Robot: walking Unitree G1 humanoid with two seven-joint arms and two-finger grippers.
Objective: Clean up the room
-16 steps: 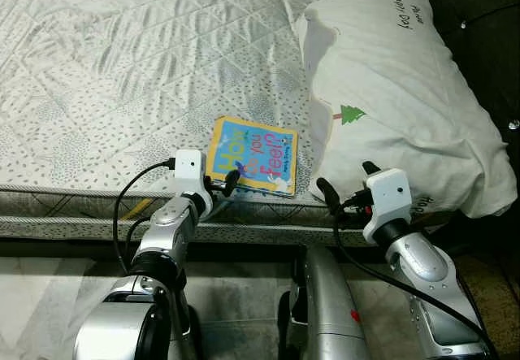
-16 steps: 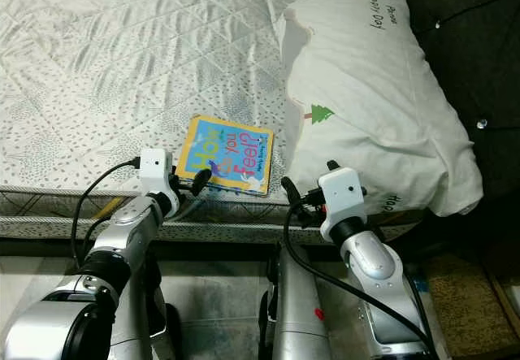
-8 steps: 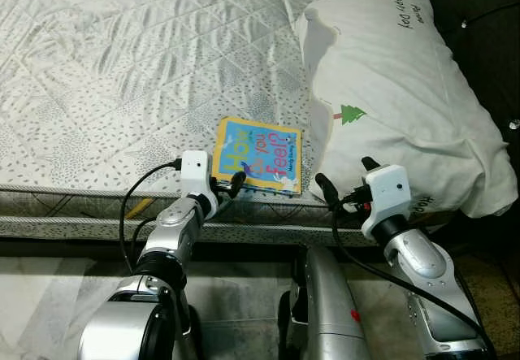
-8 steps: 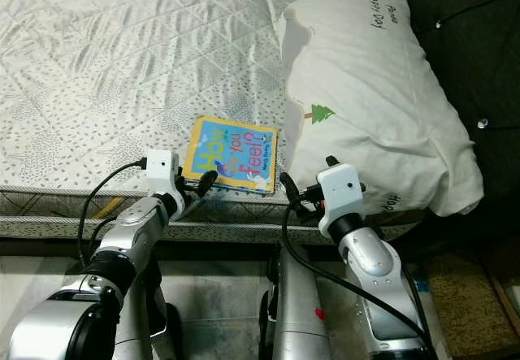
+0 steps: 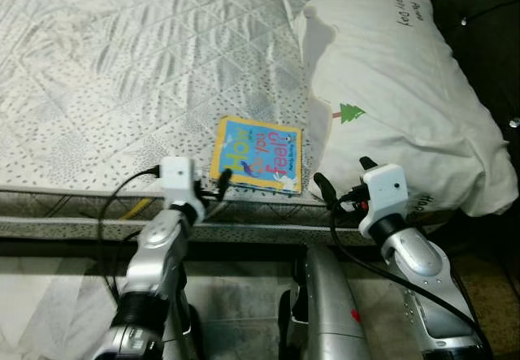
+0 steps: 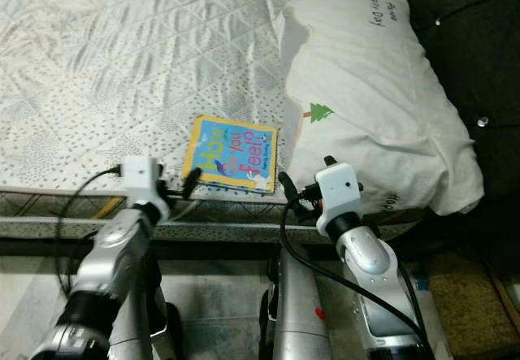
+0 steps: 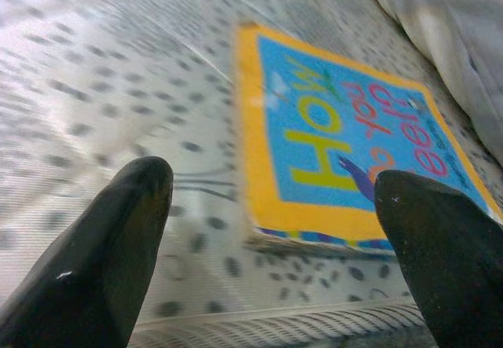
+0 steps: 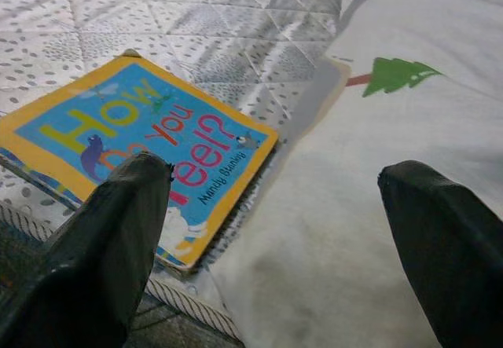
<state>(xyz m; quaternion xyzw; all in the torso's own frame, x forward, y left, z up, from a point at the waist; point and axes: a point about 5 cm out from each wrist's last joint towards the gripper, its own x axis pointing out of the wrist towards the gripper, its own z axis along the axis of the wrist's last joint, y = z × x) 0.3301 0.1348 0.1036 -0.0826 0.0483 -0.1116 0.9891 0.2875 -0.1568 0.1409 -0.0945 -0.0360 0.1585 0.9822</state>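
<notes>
Lying flat on the mattress (image 5: 122, 67) close to its near edge: a children's board book (image 5: 258, 153), blue cover with a yellow border, lettering reading "How do you feel?". Sitting just beside the white pillow (image 5: 398, 92), with the book's far-right corner touching or nearly touching it; cannot tell which. Pillow occupying the mattress's right side, printed with a small green tree.

Hovering at the near edge of the mattress, just short of the book's near-left corner: left gripper (image 7: 267, 246), fingers spread wide, grasping nothing, with the book's near edge showing between the two black fingers (image 7: 110, 246) in the left wrist view.

Hovering at the near edge on the other side, by the book's near-right corner and the pillow's lower edge: right gripper (image 5: 345, 188), fingers likewise parted and holding nothing, pointing between book and pillow.
</notes>
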